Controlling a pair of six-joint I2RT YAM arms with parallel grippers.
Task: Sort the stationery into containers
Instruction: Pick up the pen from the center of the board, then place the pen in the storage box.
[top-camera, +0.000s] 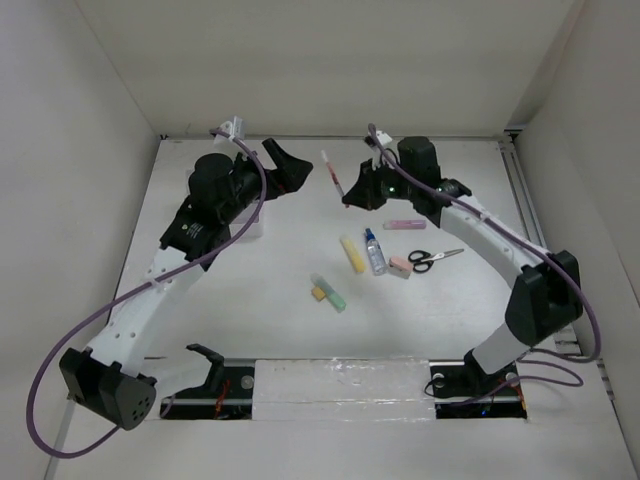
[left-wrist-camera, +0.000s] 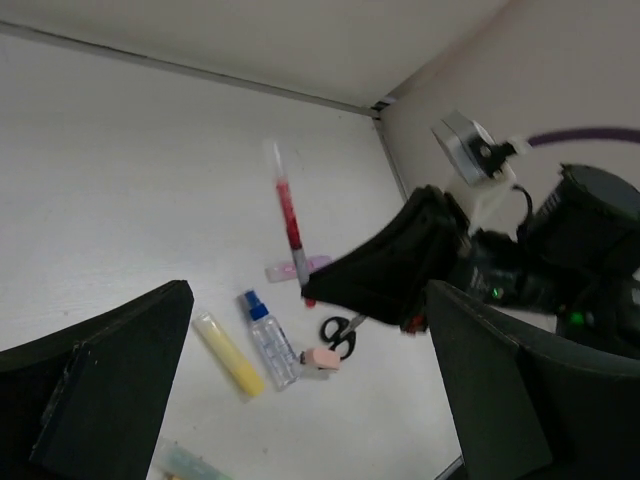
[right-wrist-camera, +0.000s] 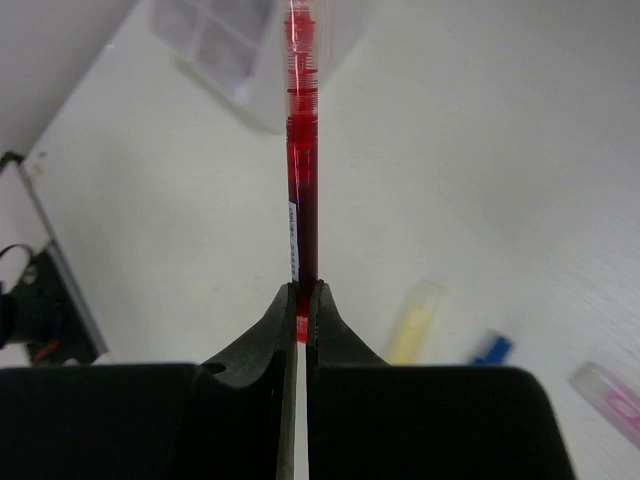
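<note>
My right gripper is shut on the lower end of a thin red pen and holds it above the table; the pinch shows in the right wrist view with the pen sticking up. My left gripper is open and empty, facing the pen from the left. The white organiser tray lies to the left of the pen, mostly hidden under the left arm in the top view. On the table lie a yellow highlighter, blue-capped bottle, pink eraser, scissors, pink highlighter, green highlighter and tan eraser.
White walls close the table at the back and both sides. A metal rail runs along the right edge. The arm bases stand at the near edge beside a taped strip.
</note>
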